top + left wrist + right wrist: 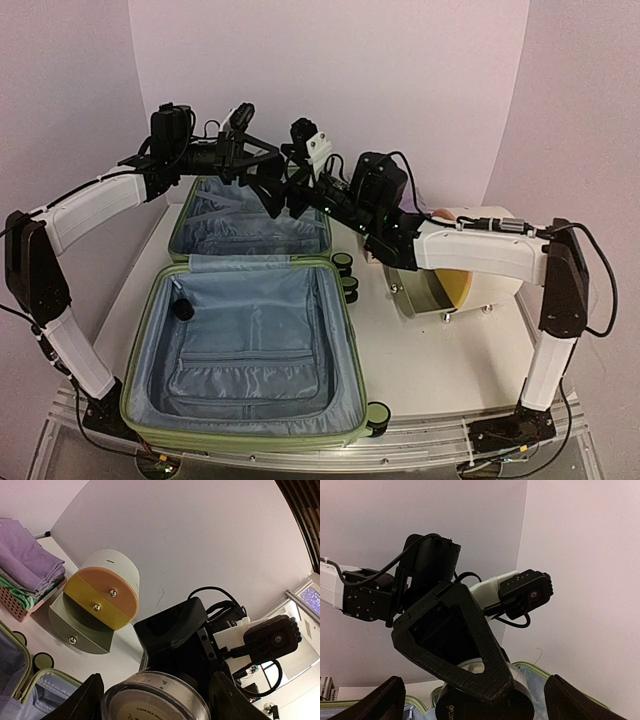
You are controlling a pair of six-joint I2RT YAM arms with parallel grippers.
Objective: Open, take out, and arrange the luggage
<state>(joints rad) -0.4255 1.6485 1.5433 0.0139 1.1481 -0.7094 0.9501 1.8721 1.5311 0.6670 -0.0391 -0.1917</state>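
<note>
The big light-green suitcase [245,340] lies open at the lower left of the top view, and above it the left gripper [265,175] squeezes a round clear-topped jar [156,700] while the right gripper [477,700] is spread wide.

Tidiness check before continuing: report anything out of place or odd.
The cream drum stands out: its lowest grey drawer is pulled out in front of it, left open.

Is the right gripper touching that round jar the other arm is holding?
Apart. The right wrist view shows the jar between the wide-open fingers of the right gripper, with clear space on both sides.
</note>
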